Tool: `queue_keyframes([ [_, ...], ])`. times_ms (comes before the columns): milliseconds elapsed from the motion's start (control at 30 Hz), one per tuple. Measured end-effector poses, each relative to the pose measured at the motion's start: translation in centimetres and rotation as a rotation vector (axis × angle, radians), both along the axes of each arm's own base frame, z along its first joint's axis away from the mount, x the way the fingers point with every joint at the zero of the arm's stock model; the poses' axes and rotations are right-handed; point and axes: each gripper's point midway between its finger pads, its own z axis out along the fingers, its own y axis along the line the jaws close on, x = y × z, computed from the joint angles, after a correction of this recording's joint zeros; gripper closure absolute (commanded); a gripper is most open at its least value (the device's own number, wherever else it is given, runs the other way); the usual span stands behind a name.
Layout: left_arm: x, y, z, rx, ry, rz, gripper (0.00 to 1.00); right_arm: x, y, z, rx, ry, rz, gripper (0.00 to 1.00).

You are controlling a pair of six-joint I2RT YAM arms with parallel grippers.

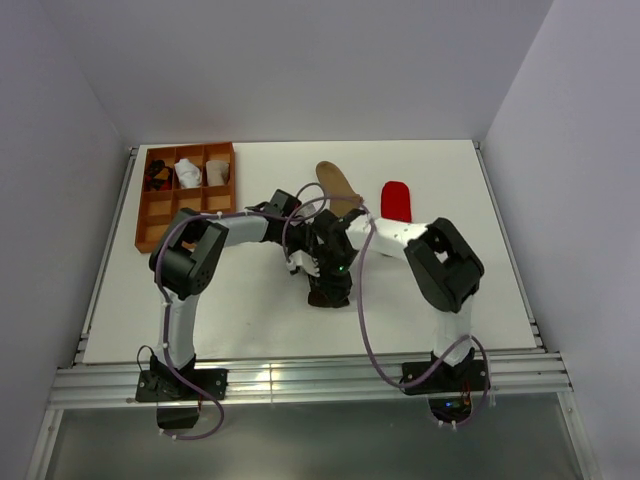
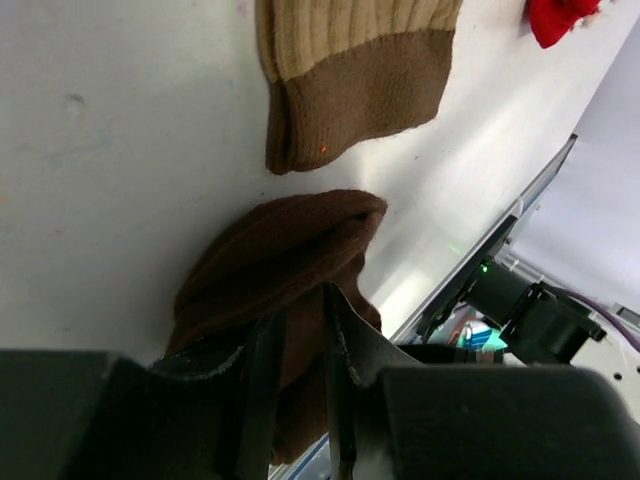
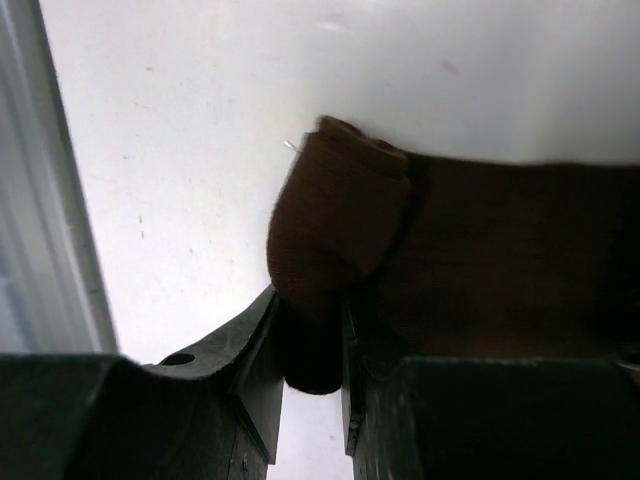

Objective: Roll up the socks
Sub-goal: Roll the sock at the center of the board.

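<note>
The dark brown sock (image 2: pixel 285 250) lies bunched on the white table, and both grippers hold it. My left gripper (image 2: pixel 298 345) is shut on a fold of its fabric. My right gripper (image 3: pixel 312 315) is shut on the sock's rolled end (image 3: pixel 335 215). In the top view the two grippers (image 1: pixel 322 268) meet at mid-table and hide most of this sock. Just beyond lies the tan sock (image 1: pixel 335 185) (image 2: pixel 350 70), flat, with a brown cuff. The red sock (image 1: pixel 396 200) (image 2: pixel 560 18) lies to its right.
An orange compartment tray (image 1: pixel 143 215) stands at the back left, with small white and black bundles (image 1: pixel 188 172) in its far row. Grey walls close in on both sides. The metal rail (image 1: pixel 300 380) runs along the table's near edge.
</note>
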Motion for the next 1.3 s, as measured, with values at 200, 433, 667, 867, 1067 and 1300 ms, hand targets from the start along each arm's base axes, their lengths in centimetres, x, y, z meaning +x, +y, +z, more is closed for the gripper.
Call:
queue_keyframes([
  [200, 0.5, -0.3, 0.2, -0.010, -0.016, -0.006, 0.66, 0.7, -0.9, 0.3, 0.030, 0.273, -0.121, 0.81],
  [433, 1.3, -0.3, 0.3, -0.004, -0.040, 0.018, 0.53, 0.2, -0.2, 1.1, 0.076, 0.410, -0.120, 0.81],
  [667, 3.2, -0.1, 1.1, 0.005, -0.145, 0.100, 0.42, 0.5, 0.4, 1.8, 0.135, 0.456, -0.142, 0.82],
  [867, 4.2, 0.0, 1.5, -0.009, -0.211, 0.148, 0.40, 1.0, 0.7, 1.2, 0.155, 0.410, -0.151, 0.83],
  [1067, 4.6, -0.3, 1.6, -0.038, -0.221, 0.135, 0.40, 1.4, 0.8, 0.6, 0.163, 0.375, -0.165, 0.85],
  [1300, 4.4, -1.0, 1.7, -0.114, -0.257, 0.104, 0.39, 1.5, 0.5, -0.1, 0.156, 0.326, -0.177, 0.86],
])
